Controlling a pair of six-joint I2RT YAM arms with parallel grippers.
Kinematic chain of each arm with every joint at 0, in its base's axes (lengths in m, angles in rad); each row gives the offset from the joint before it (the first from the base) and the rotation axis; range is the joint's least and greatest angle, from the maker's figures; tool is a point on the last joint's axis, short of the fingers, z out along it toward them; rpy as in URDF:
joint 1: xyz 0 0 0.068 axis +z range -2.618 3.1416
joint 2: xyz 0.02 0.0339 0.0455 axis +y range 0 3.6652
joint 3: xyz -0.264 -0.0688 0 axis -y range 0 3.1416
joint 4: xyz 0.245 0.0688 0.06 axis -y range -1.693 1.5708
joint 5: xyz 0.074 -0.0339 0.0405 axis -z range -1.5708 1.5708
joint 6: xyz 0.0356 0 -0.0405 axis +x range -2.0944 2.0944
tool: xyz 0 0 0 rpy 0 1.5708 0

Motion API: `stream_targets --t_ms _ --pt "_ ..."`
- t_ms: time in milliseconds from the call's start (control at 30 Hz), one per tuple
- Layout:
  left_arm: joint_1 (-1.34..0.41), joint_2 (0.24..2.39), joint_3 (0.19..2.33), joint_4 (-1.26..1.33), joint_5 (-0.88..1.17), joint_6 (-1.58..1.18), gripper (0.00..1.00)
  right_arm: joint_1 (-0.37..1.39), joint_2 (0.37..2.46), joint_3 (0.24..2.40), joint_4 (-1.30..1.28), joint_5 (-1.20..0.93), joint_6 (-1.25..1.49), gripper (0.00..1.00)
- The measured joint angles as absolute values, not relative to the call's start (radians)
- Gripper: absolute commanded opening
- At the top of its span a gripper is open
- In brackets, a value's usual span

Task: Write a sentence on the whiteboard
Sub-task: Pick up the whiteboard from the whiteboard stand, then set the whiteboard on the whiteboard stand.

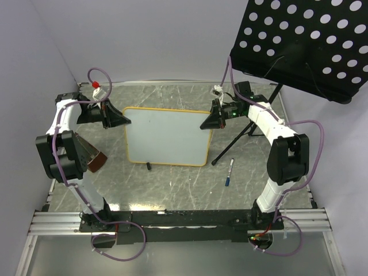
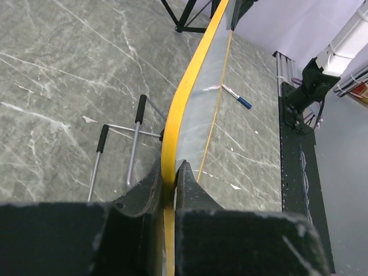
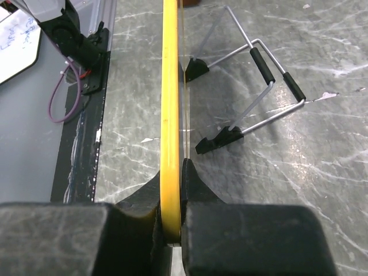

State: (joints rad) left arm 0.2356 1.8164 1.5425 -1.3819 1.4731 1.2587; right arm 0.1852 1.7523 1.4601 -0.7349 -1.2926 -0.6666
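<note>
Whiteboard [image 1: 167,137] is held up over mid-desk by both grippers, above a wire easel [image 3: 259,86], face up. The face reads blank in the top view, no sentence visible on it. Left end effector [image 1: 123,119] is clamped on the board's left edge and right end effector [image 1: 206,123] is clamped on its right edge. Both wrist views show the fingers pinching the frame. Marker [image 1: 229,172] lies loose on the desk [image 1: 172,190], just right of the board's near corner and apart from it.

Step in hand, my guess: squaring and steadying the board before any writing, so the task is barely begun.

To do it well:
- pinch the frame only, off the writing face
- match both sides in height so the panel does not twist
- seat the black clip feet [image 3: 218,138] flat before letting go
- release the right side for the marker while the left braces the board

Materials:
- board is a thin, glossy white panel with rounded corners and a smooth yellow-orange rim, slick under the pads
- rim looks bowed in the left wrist view; lens or flex, cannot tell
- easel is thin bright wire with black rubber sleeves
- desk is a grey marble-pattern sheet, matte
- marker is slim and white with a blue cap, and could roll
- black perforated music-stand panel [image 1: 305,46] hangs over the far right
</note>
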Motion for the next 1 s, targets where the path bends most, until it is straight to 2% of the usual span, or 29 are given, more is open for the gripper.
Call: stream_targets --t_ms 200,633,1000 --pt "0.234 1.814 1.561 -1.382 1.472 1.234 0.01 0.185 1.737 1.462 -0.717 -1.291 -0.629 0.00" --pt "0.243 1.803 1.673 -1.372 1.507 1.180 0.01 0.185 1.740 1.604 -0.675 -1.279 -0.521 0.00" --pt "0.268 1.803 1.672 -1.368 1.523 1.180 0.01 0.199 1.829 1.729 -0.662 -1.286 -0.462 0.00"
